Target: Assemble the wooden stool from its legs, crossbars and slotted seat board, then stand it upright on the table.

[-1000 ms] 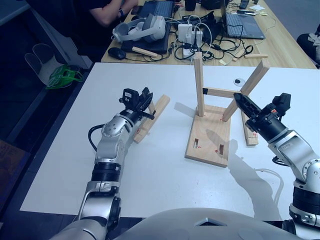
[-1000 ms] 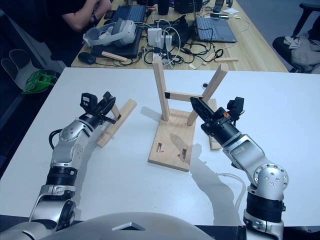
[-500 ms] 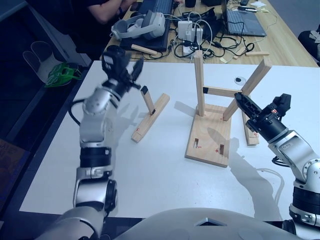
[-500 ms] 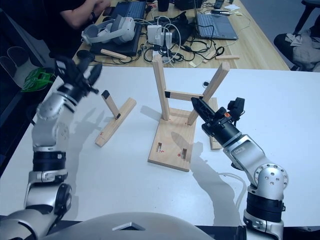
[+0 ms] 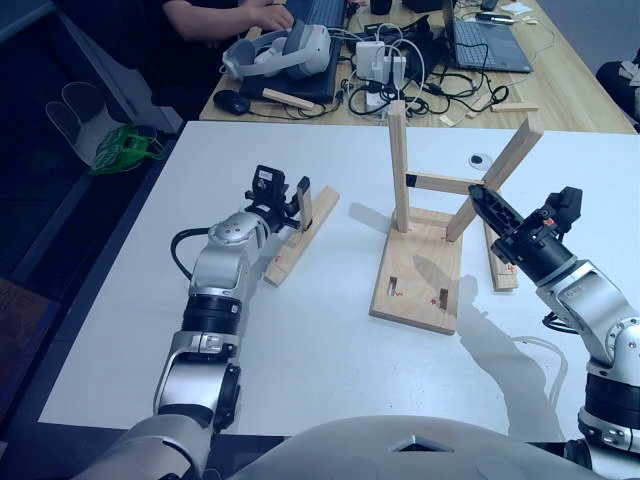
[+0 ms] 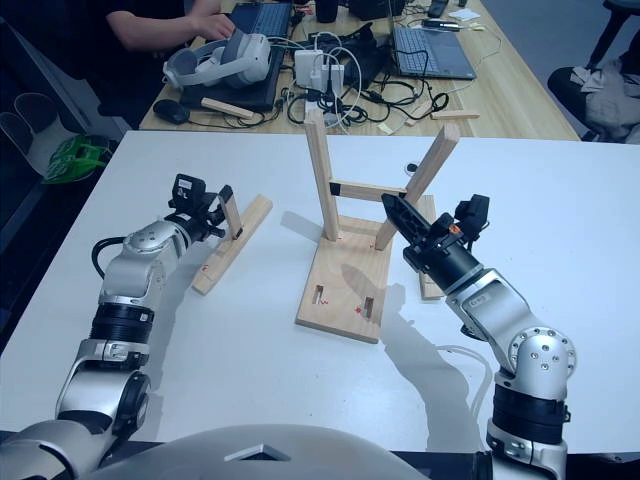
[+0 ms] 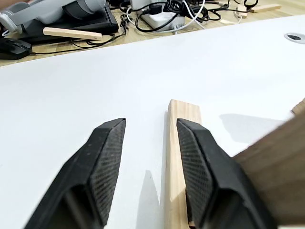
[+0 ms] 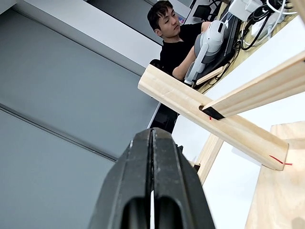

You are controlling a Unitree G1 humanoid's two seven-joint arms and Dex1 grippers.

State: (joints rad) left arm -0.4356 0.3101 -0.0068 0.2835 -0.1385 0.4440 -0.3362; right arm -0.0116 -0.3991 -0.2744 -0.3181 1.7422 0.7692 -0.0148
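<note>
The left gripper (image 7: pixel 147 125) has its fingers apart, with the loose leg (image 7: pixel 183 112) just by one finger. The right gripper (image 5: pixel 484 200) is squeezed together, just beside the stool (image 5: pixel 415 280).

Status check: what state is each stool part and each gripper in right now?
seat board: flat on table, two slots empty.
upright leg: standing vertical in the board.
tilted leg: on the board, leaning outward.
crossbar: joined between those two legs.
left leg piece: lying on table, stub pointing up, unmounted.
loose leg: flat beside the board.
left gripper: open, at the left leg piece.
right gripper: shut, empty.
</note>
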